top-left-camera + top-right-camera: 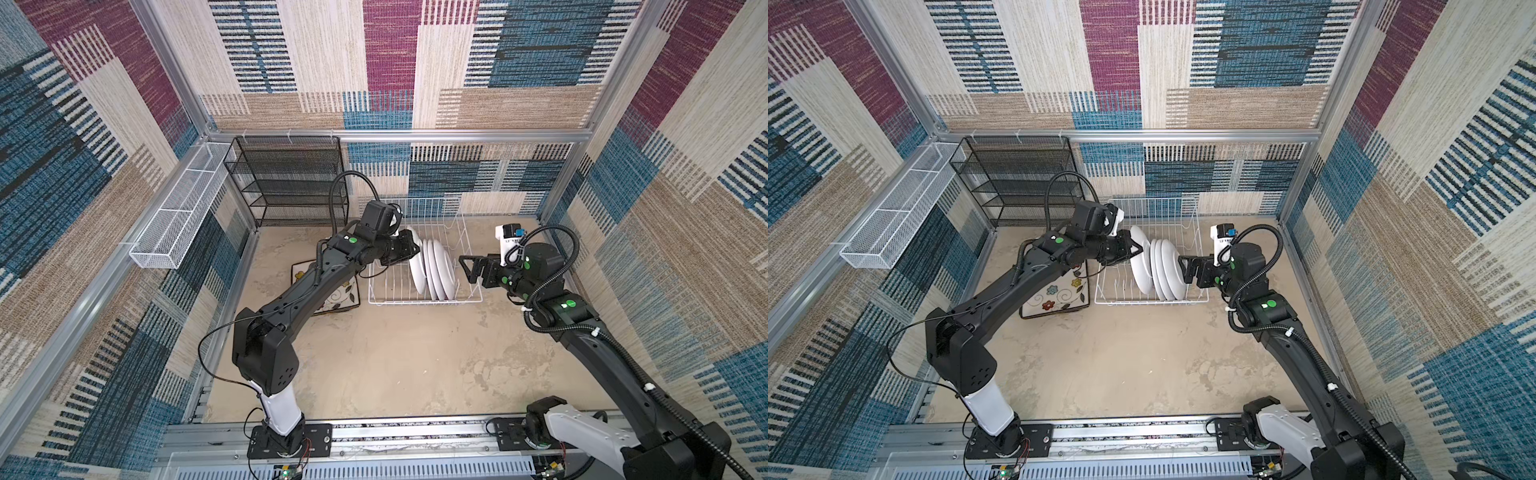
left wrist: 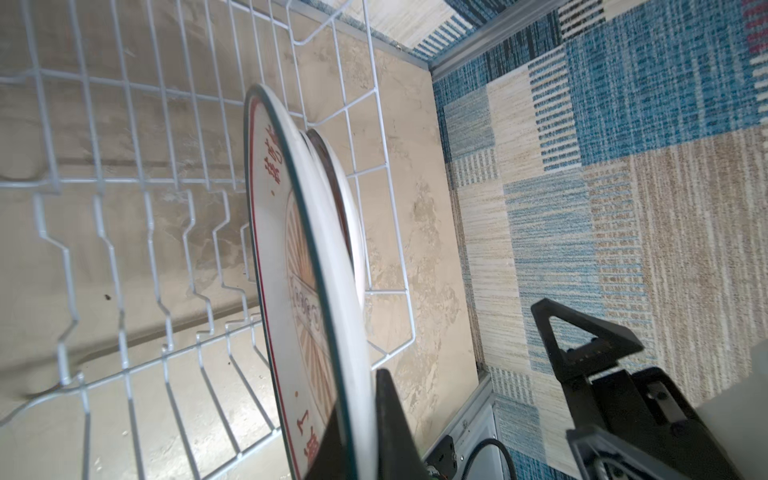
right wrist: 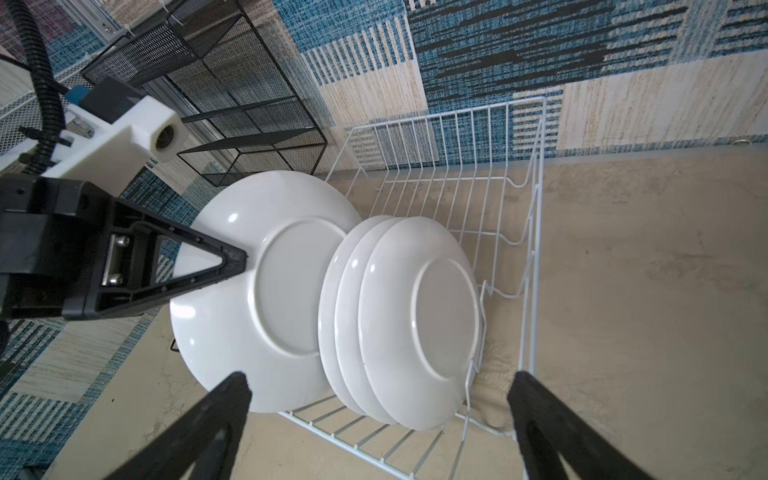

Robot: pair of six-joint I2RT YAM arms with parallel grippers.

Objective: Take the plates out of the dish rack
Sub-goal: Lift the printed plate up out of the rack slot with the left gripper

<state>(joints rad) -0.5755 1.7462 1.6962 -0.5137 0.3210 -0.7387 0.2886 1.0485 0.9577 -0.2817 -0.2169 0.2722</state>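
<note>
I've got the left gripper pinched shut on the rim of the held round plate, w/ one finger on its white back and the other on the printed face (red characters, orange rays). The left wrist view shows the rim running right btw the fingers. That plate stands on edge in the dish rack, leaning apart from the other three round plates. Those three are packed together upright at the rack's right end, backs toward the right arm. Can't tell if the held plate's lower edge touches the base wires. The right gripper has its jaws wide apart, holding nothing, just beside the rack's right side and facing the plate backs. The square floral plates lie flat on the table just left of the rack, partly under the left arm; count unclear. The black mesh shelf and white mesh basket are at back left.
</note>
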